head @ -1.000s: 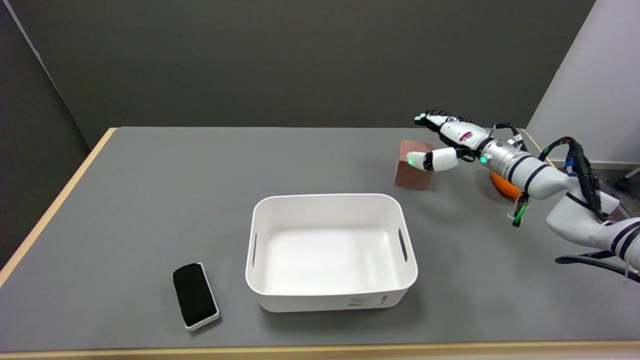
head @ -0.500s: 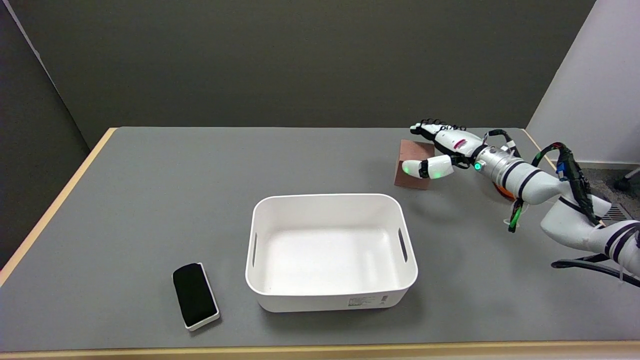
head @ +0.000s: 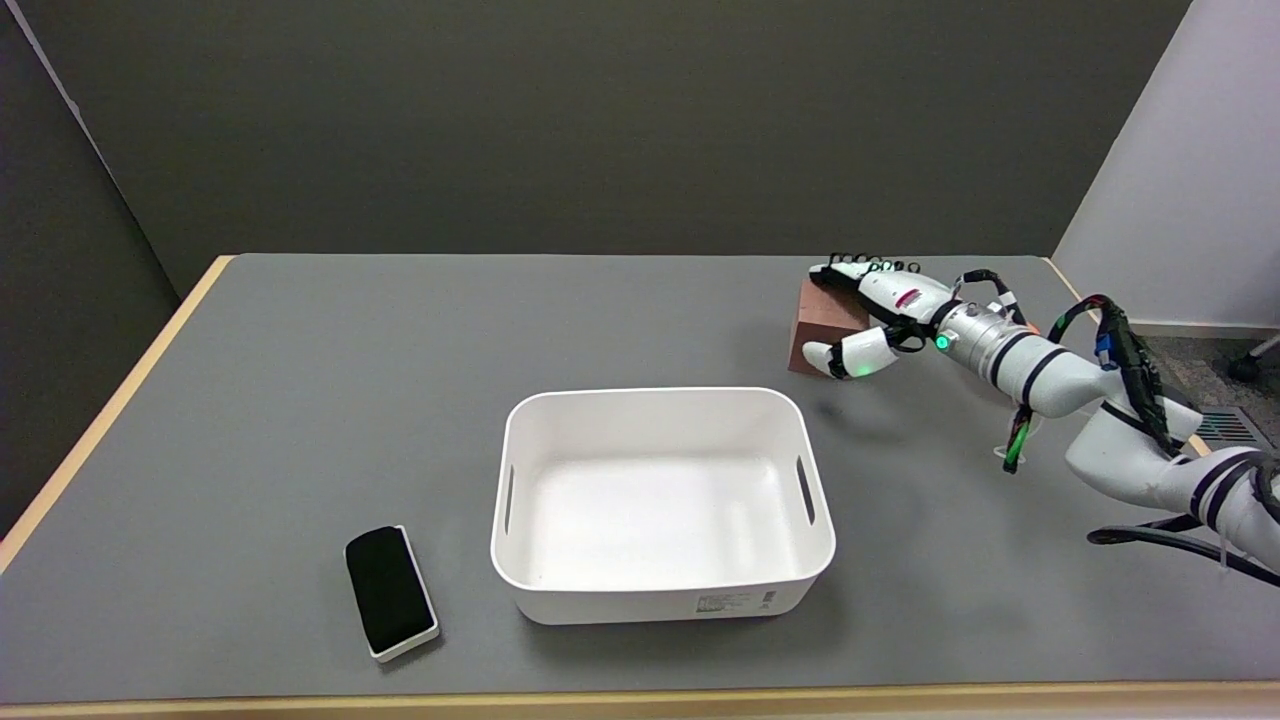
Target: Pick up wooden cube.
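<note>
The wooden cube [head: 822, 322], reddish brown, stands on the grey table at the far right. My right hand [head: 880, 310] reaches in from the right and straddles it. The fingers [head: 850, 271] stretch along the cube's far top edge, and the thumb [head: 843, 357] hangs low in front of its near face. The hand's fingers and thumb are spread apart, with the cube between them. Whether any of them touch the wood I cannot tell. The hand hides the cube's right side.
A white plastic bin [head: 660, 398] with nothing in it sits in the middle of the table, just near-left of the cube. A black pad in a white frame [head: 390, 590] lies at the near left. The table's right edge runs close behind my forearm.
My right hand has come down and slid left over the cube; the thumb has dropped from the upper front face to the lower front. The cube has stayed in place.
</note>
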